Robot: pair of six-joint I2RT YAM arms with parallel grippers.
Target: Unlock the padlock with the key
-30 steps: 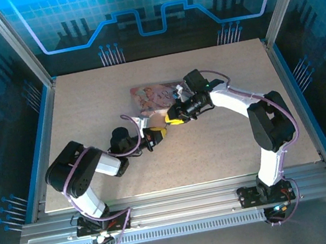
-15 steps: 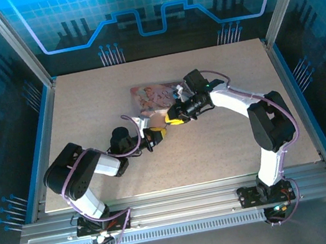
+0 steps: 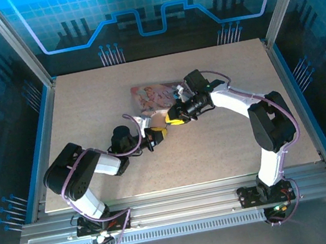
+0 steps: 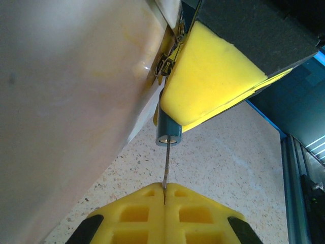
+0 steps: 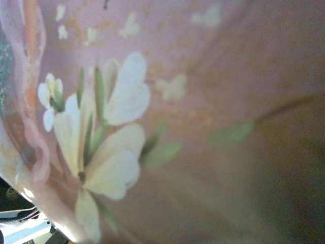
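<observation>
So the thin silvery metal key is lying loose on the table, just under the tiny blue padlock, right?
Not lying loose: the left wrist view shows the thin silvery metal key pinched in the left gripper, just under the tiny blue padlock.

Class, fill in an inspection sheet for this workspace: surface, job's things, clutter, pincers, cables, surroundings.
Surface: speckled beige table.
Job's things: blue padlock beside the pink illustrated box; thin key pointing at its lower end, tip touching.
Clutter: apart from the box, nothing seen.
Pincers: left pincer shut on the key; right pincer apparently shut on the padlock.
Cables: purple cables along both arms.
Surroundings: metal frame, blue lit panels.
</observation>
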